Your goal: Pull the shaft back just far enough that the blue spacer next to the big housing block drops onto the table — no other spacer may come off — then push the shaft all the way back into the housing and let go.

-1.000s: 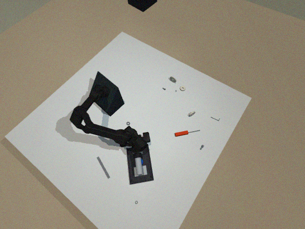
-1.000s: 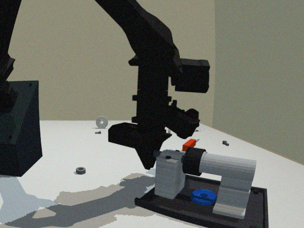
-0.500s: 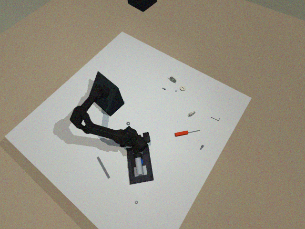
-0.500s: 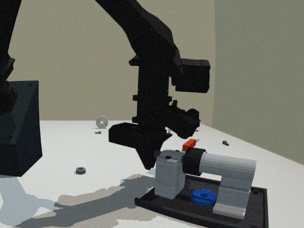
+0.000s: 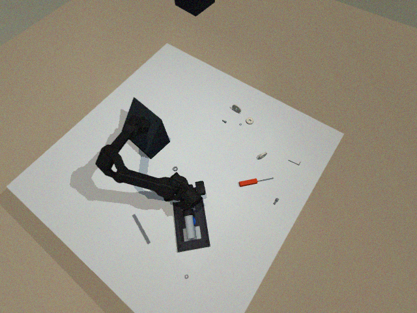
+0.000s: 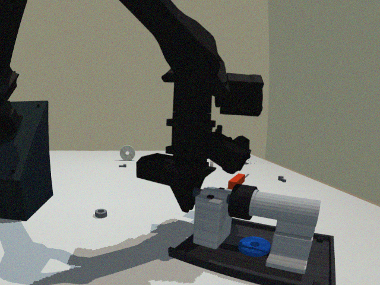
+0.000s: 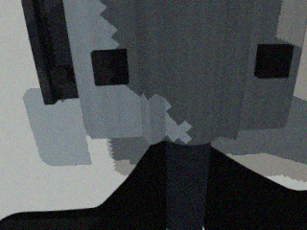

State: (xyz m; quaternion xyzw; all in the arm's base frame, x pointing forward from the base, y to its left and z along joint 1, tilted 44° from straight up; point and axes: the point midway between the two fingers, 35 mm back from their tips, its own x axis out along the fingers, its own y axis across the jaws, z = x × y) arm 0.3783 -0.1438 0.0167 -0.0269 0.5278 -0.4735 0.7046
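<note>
The blue spacer (image 5: 194, 221) (image 6: 245, 249) lies flat on the dark tray (image 5: 178, 246) (image 6: 320, 260), below the gap between the big grey housing (image 5: 190, 225) (image 6: 287, 203) and the smaller grey support block (image 6: 206, 225) (image 7: 187, 72). A black spacer (image 6: 240, 202) is around the shaft line, against the housing's face. My gripper (image 6: 190, 200) (image 7: 174, 143) is shut on the dark shaft (image 6: 196, 192) (image 7: 186, 192) at its outer end, just outside the support block. A short piece of shaft shows between block and black spacer. The shaft's inner end is hidden.
The robot's base (image 5: 148, 131) (image 6: 27, 159) stands behind the arm. A small grey ring (image 5: 174, 168) (image 6: 101, 213) lies near the tray. A red screwdriver (image 5: 248, 182) (image 6: 236, 180) and a grey bar (image 5: 141, 229) lie on either side; discs and bolts lie farther off.
</note>
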